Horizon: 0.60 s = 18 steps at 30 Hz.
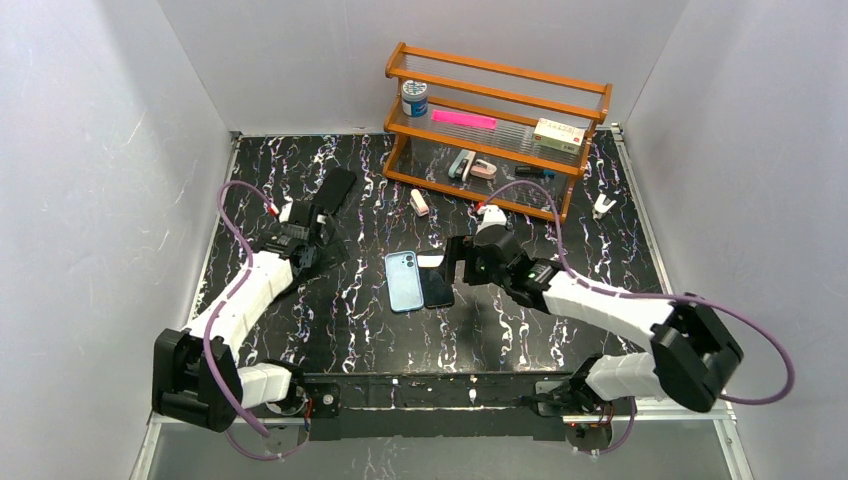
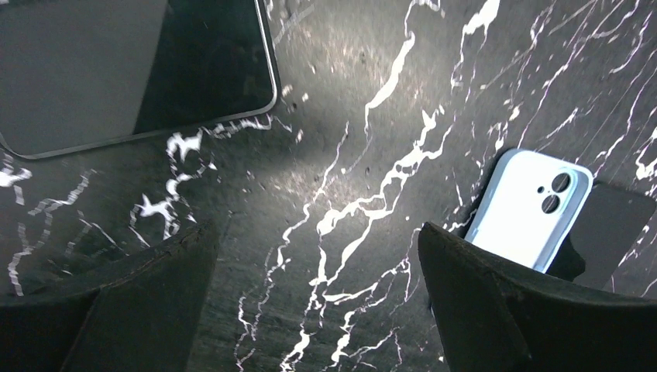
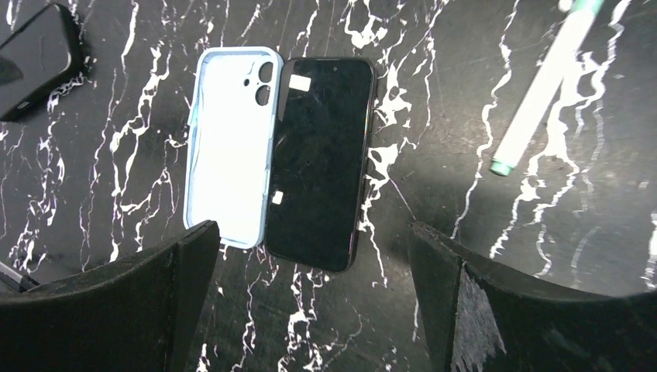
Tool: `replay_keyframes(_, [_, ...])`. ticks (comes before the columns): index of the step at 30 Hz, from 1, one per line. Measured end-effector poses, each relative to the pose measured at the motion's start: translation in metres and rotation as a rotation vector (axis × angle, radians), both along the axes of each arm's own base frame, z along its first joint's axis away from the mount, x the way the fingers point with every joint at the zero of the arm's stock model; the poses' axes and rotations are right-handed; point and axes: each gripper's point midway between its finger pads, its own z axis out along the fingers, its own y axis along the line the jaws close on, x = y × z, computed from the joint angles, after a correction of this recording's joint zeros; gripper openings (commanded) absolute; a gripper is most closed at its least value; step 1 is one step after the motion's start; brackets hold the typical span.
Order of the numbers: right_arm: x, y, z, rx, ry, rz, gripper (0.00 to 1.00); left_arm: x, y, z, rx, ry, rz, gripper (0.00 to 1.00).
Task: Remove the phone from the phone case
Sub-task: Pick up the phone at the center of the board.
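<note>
Right end effector [image 3: 314, 232] spread wide; phone [image 3: 320, 155] just ahead, case [image 3: 228, 155] alongside.

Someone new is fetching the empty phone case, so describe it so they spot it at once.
Start at the wooden rack at the back of the black marbled table and come forward to the table's middle, where two flat slabs lie side by side. The phone case is the left one from above: pale blue and empty, unlike the black phone beside it.
</note>
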Motion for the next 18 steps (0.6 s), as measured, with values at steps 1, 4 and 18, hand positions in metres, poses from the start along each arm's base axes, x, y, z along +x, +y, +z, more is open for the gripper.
replay_keyframes(1, [0.0, -0.003, 0.008, -0.002, -0.022, 0.005, 0.99, 0.003, 0.003, 0.005, 0.011, -0.009, -0.001, 0.98])
replay_keyframes(4, [-0.002, -0.012, 0.029, 0.006, -0.092, 0.018, 0.99, 0.015, 0.013, 0.02, 0.068, -0.026, -0.031, 0.98])
replay_keyframes(18, [-0.03, -0.053, 0.086, 0.072, -0.428, 0.123, 0.99, 0.03, 0.036, 0.003, 0.235, 0.182, -0.167, 0.98])
